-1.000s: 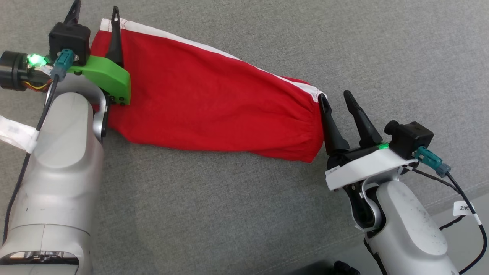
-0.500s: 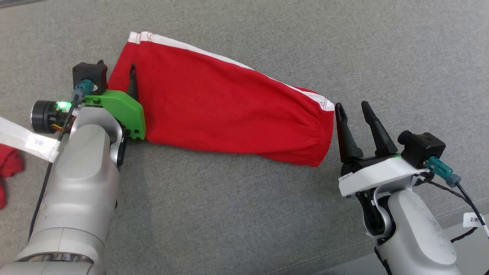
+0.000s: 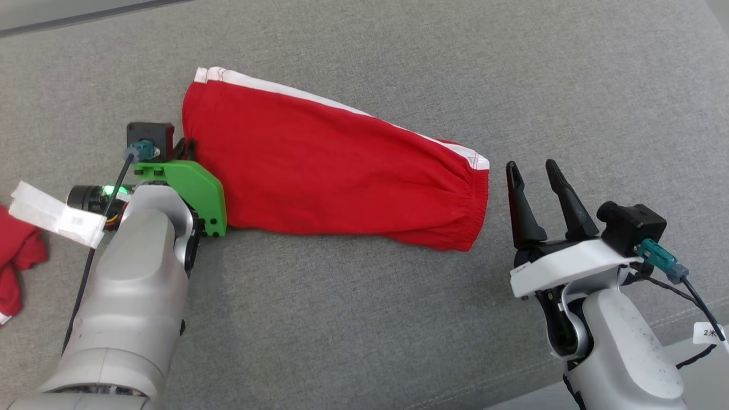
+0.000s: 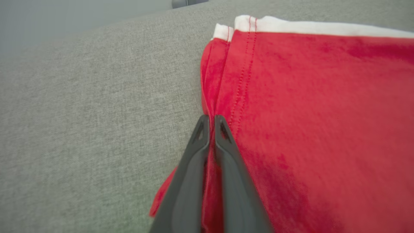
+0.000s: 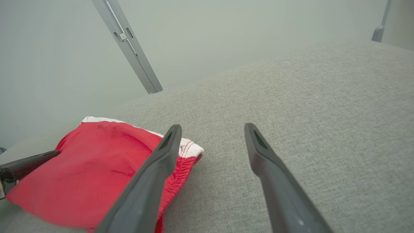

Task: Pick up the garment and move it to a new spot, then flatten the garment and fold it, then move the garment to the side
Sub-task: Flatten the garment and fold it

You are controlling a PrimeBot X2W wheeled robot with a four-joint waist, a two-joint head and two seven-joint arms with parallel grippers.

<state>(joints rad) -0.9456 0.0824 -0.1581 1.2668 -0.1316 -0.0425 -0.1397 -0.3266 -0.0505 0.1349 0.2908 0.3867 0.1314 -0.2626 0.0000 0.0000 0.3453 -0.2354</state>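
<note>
Limp red garment [image 3: 330, 171] at centre frame, likely light and floppy, best gripped at its ends; left gripper [image 4: 210, 119] fingers pinch the hem, right gripper [image 3: 532, 166] fingers spread.

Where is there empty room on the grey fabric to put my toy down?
The widest bare patch of grey fabric lies above and to the right of the red shorts. Another lies below the shorts, between the left arm and right arm. It is crowded at the left: the left jaws, shut, pinch the hem, and another red garment lies nearby.
</note>
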